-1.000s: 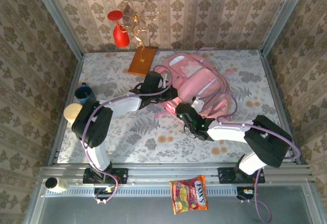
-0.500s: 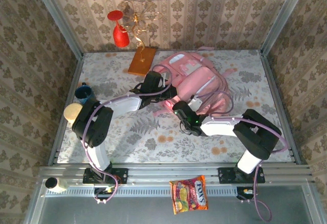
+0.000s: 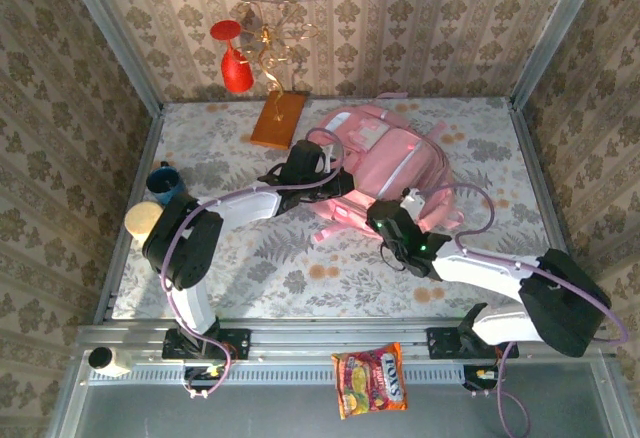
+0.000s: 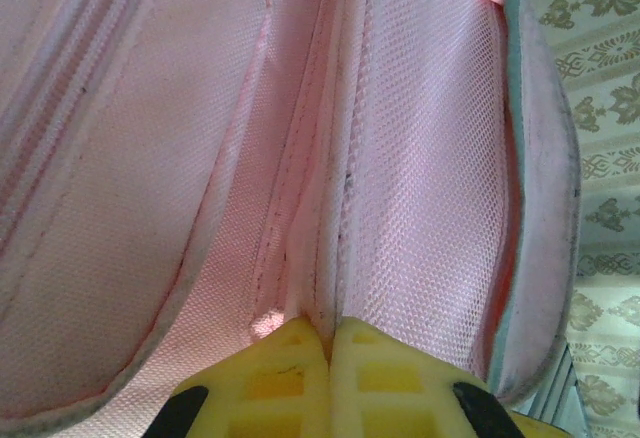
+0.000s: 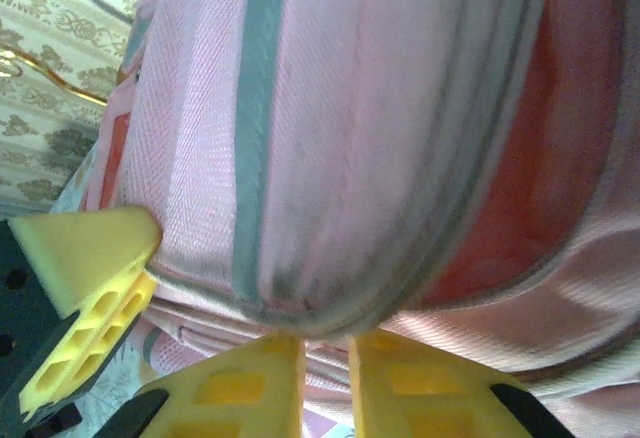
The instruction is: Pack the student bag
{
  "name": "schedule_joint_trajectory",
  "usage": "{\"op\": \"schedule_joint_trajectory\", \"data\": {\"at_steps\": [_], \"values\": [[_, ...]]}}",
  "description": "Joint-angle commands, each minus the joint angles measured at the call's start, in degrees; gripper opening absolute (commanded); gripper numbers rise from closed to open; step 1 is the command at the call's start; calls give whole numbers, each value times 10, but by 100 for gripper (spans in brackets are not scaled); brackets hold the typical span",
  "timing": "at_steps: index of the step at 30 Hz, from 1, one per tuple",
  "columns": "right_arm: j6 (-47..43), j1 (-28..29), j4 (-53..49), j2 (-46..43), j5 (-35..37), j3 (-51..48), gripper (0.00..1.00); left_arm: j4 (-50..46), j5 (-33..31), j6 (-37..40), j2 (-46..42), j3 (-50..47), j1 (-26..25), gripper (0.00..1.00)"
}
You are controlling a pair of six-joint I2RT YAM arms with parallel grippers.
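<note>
Early stage: clamping student bag point(image 3: 385, 148) seam with left end effector point(image 4: 328, 343), pinching rim with right end effector point(image 5: 325, 358); loading apparently still to do.

Both arms forward, left pincer point(image 4: 330, 336) pinched tight, right pincer point(image 5: 325, 356) pinched with slight gap

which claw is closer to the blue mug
Left. The left claw clamps the student bag on its left side, nearer the blue mug; the right claw is at the bag's near edge, farther right.
</note>
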Motion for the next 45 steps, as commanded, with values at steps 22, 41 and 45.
{"op": "schedule_joint_trajectory", "data": {"at_steps": [22, 41, 45], "values": [[-173, 38, -131, 94, 30, 111, 41, -11, 13, 26, 0, 21, 4, 0], [-178, 74, -202, 144, 155, 140, 20, -13, 13, 30, 1, 21, 4, 0], [-195, 63, -204, 119, 159, 122, 12, -19, 9, 40, -1, 19, 7, 0]]}}
